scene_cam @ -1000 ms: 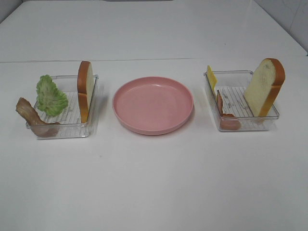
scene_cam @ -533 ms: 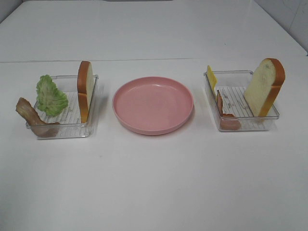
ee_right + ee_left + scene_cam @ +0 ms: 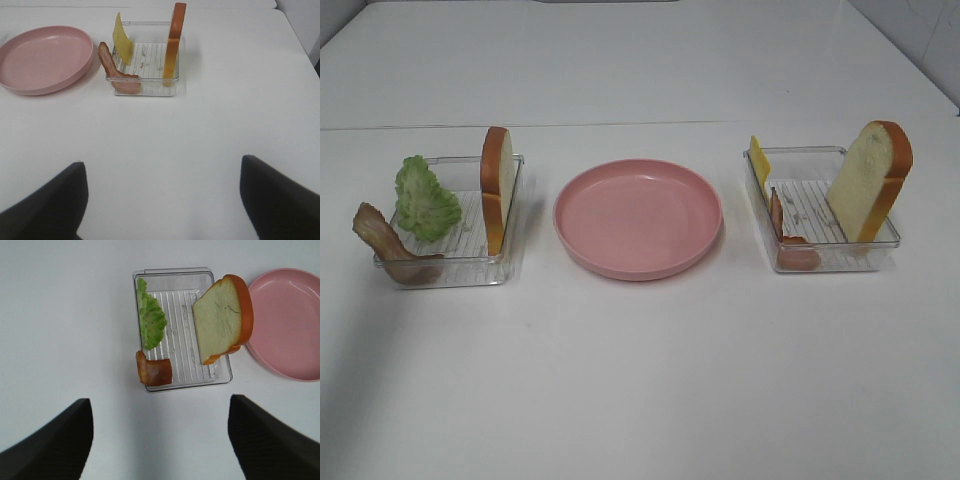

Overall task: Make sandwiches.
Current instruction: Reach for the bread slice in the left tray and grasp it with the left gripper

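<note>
A white table (image 3: 640,380) carries everything. A pink plate (image 3: 638,218) sits in the middle, bare, with a clear tray on each side of it: the left tray (image 3: 450,272) and the right tray (image 3: 840,266), each just apart from the plate. Nothing stands between the grippers and the trays.

The left gripper (image 3: 160,450) hangs above the table, looking steeply down on the left tray, jaws wide apart with only table between them. The right gripper (image 3: 162,210) sits back from the right tray at a flatter angle, jaws equally wide, gripping nothing.

The left bread (image 3: 496,190) stands on edge along the tray wall nearest the plate, long axis upright, its white face turned to the lettuce. The right bread (image 3: 868,182) stands in the right tray on the side away from the plate, tilted, its top leaning outward. The lettuce (image 3: 425,200) stands upright at the left tray's outer wall. The left bacon (image 3: 385,245) drapes over that tray's near outer corner, one end poking up outside. The right bacon (image 3: 790,245) curls over the right tray's near corner on the plate side. The cheese (image 3: 759,160) stands against the plate-side wall, at the far corner.
</note>
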{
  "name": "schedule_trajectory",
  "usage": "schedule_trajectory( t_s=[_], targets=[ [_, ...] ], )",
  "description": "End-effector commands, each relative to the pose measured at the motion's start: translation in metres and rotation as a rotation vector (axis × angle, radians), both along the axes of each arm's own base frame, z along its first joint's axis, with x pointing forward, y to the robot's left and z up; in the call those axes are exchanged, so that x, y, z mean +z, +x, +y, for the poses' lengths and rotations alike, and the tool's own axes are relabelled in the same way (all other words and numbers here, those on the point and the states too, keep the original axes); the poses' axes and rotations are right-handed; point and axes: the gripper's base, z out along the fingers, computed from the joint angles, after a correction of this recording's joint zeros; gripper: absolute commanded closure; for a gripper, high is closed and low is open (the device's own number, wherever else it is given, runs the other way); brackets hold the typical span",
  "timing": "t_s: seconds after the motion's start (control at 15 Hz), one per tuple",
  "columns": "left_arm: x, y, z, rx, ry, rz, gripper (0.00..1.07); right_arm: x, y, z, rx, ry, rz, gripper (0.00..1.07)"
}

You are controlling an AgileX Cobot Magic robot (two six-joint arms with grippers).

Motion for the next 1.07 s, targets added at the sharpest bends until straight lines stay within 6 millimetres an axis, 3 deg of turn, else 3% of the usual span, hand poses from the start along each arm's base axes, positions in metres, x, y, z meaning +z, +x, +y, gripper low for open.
schedule_trajectory(
  t_s=[0.07,0.27,0.33,0.6,0.87,1.07],
  targets=[
    [-0.012,0.038,-0.017,-0.036,-0.033,0.085,0.35,0.0,-0.001,0.0,-0.007,0.004,-0.021,0.29],
    [-0.026,0.077,-0.056,-0.092,-0.044,0.173,0.35,0.0,-0.001,0.0,-0.007,0.004,-0.021,0.29],
    [-0.035,0.092,-0.079,-0.102,-0.001,0.24,0.35,0.0,-0.001,0.0,-0.007,0.004,-0.021,0.29],
    [-0.052,0.114,-0.121,-0.113,0.087,0.293,0.35,0.0,-0.001,0.0,-0.007,0.004,-0.021,0.29],
    [-0.076,0.133,-0.152,-0.086,0.178,0.362,0.35,0.0,-0.001,0.0,-0.007,0.004,-0.021,0.29],
    [-0.096,0.144,-0.159,-0.076,0.209,0.399,0.35,0.0,-0.001,0.0,-0.007,0.004,-0.02,0.29]
  ],
)
